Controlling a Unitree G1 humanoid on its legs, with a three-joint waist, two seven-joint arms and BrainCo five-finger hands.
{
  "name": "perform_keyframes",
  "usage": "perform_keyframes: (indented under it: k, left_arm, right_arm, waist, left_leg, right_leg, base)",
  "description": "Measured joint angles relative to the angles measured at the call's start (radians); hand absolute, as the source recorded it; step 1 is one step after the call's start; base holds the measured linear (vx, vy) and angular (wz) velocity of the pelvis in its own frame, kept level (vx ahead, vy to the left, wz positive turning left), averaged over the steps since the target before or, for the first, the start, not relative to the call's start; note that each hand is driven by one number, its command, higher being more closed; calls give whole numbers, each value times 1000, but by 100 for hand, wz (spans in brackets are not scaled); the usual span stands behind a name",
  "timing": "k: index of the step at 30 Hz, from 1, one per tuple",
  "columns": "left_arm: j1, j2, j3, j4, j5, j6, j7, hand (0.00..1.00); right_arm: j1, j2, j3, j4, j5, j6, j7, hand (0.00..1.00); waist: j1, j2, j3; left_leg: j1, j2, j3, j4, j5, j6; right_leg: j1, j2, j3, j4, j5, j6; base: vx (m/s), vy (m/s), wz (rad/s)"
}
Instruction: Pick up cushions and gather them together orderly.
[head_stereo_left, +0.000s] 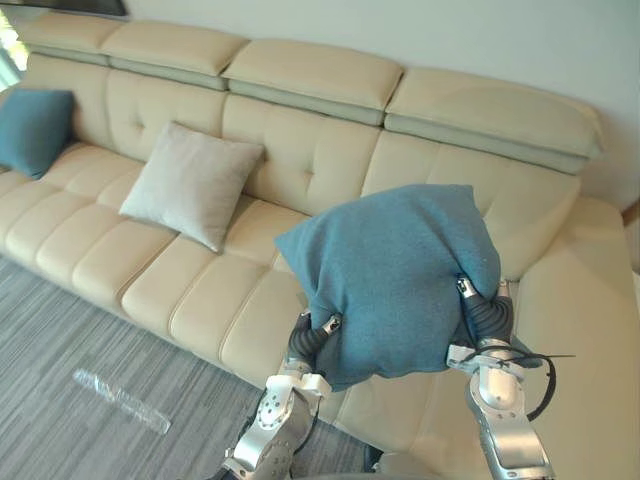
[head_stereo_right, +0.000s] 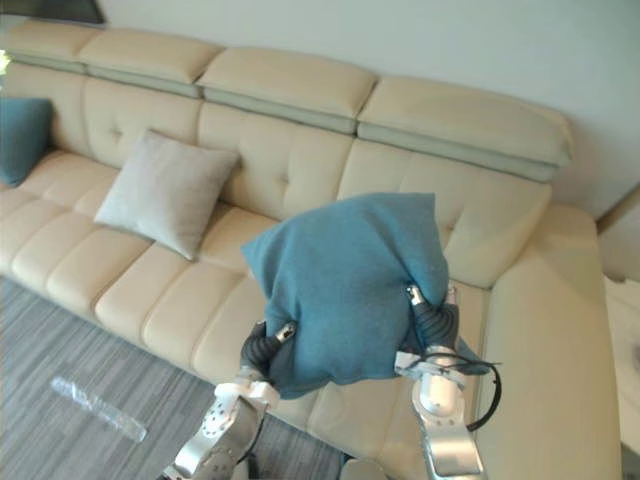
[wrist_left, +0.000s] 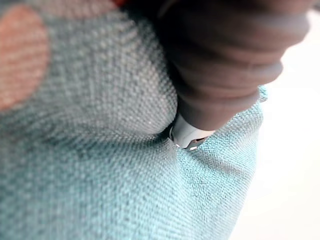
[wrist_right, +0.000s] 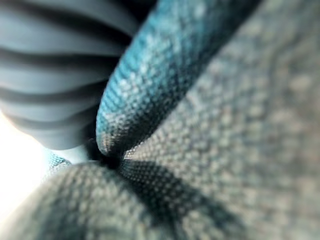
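**First onlooker:** How many cushions are there?

**Second onlooker:** Three: two teal, one pale grey. The raised teal cushion (head_stereo_left: 395, 275) hangs right of centre in the frame. The robot's two hands carry it above the front edge of the cream sofa (head_stereo_left: 200, 290). The grey cushion (head_stereo_left: 190, 183) leans on the backrest left of centre. The second teal cushion (head_stereo_left: 32, 128) sits at the upper-left edge, partly cut off by the frame.

**First onlooker:** And the hands?

**Second onlooker:** The left hand (head_stereo_left: 308, 340) is pressed into the raised teal cushion's lower-left corner, and the right hand (head_stereo_left: 487, 315) into its lower-right side. Each is sunk into the fabric past its dark ribbed cover, and both are mostly closed, gripping it. From the wrists, the teal weave bunches tight against those covers.

**First onlooker:** Any room to move?

**Second onlooker:** Open seat panels lie between the grey cushion and the raised one, and the sofa's corner section at the right of the frame is open too. At lower left, the grey striped carpet (head_stereo_left: 60, 330) runs up to the sofa's front edge, with one clear plastic strip (head_stereo_left: 122, 400) lying on it. Four headrest pads (head_stereo_left: 310, 75) line the top of the back, below a pale wall (head_stereo_left: 450, 30).
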Motion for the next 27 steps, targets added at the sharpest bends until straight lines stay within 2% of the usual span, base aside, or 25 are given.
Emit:
perform_keyframes:
  k: [1,2,3,5,8,12,15,19,21,23,25,27]
  left_arm:
    - [-4,1,0,6,0,0,0,100]
    - [-2,1,0,14,0,0,0,100]
    - [-2,1,-1,16,0,7,0,100]
    - [-1,2,-1,16,0,6,0,100]
    - [-2,5,-1,16,6,0,0,100]
    - [-1,13,-1,16,9,2,0,100]
    - [-1,17,-1,16,46,19,0,100]
    - [-17,17,0,16,141,22,5,100]
    - [-48,17,9,16,180,22,21,100]
    - [-120,17,62,15,238,23,56,100]
    - [-188,17,105,15,278,23,95,100]
    - [-268,16,132,15,312,23,125,100]
  right_arm:
    - [0,2,-1,11,0,0,0,100]
    - [0,4,0,11,-1,1,1,100]
    - [-1,4,0,12,-6,1,3,100]
    - [-5,4,2,14,-7,1,13,100]
    - [-15,4,2,16,-8,0,15,100]
    - [-42,2,4,75,-8,0,21,100]
    - [-45,-14,7,112,-8,0,21,100]
    - [-47,-50,11,121,-9,0,21,100]
    - [-66,-58,12,122,-8,0,20,100]
    - [-155,-57,24,128,-7,0,13,100]
    - [-244,-57,42,158,-6,0,-7,100]
    - [-324,-57,42,181,-2,0,-27,100]
  waist:
    - [-18,-18,0]
    - [-18,-29,0]
    - [-18,-30,0]
    - [-16,-29,0]
    - [-20,-31,-4]
    - [-19,-30,-5]
    - [-33,-30,-5]
    - [-43,-27,-7]
    - [-46,-26,-7]
    - [-52,-24,-3]
    - [-55,-23,10]
    - [-54,-18,26]
  left_leg:
    - [0,-16,23,5,0,15]
    - [7,-37,59,4,-1,28]
    - [14,-49,84,1,-3,34]
    - [35,-63,126,-13,-8,42]
    - [51,-65,170,-44,-7,44]
    - [61,-46,221,-73,-6,46]
    - [70,-37,235,-103,2,46]
    - [50,-33,241,-136,30,37]
    - [16,-31,240,-144,46,34]
    - [-46,-24,250,-152,70,31]
    - [-78,-19,255,-154,85,28]
    - [-103,-15,254,-153,96,26]
  right_leg:
    - [-1,-24,26,-11,5,14]
    - [-3,-49,63,-26,15,27]
    - [-3,-64,84,-39,28,42]
    - [-7,-78,119,-47,45,44]
    - [-39,-77,160,-46,58,38]
    - [-83,-49,211,-60,89,24]
    - [-98,-39,210,-82,104,14]
    - [-127,-37,195,-113,129,24]
    - [-161,-37,192,-124,142,16]
    - [-221,-34,192,-150,176,-16]
    - [-251,-32,189,-162,194,-33]
    - [-270,-29,184,-167,214,-26]
  base:
    - [163,297,-33]
    - [147,283,-38]
    - [131,266,-45]
    - [75,188,-54]
    - [52,95,-58]
    - [4,-19,-64]
    - [-31,-71,-38]
    - [-73,-73,-9]
    - [-114,-74,1]
    - [-153,-93,-12]
    - [-114,-83,-9]
    - [-91,-71,1]
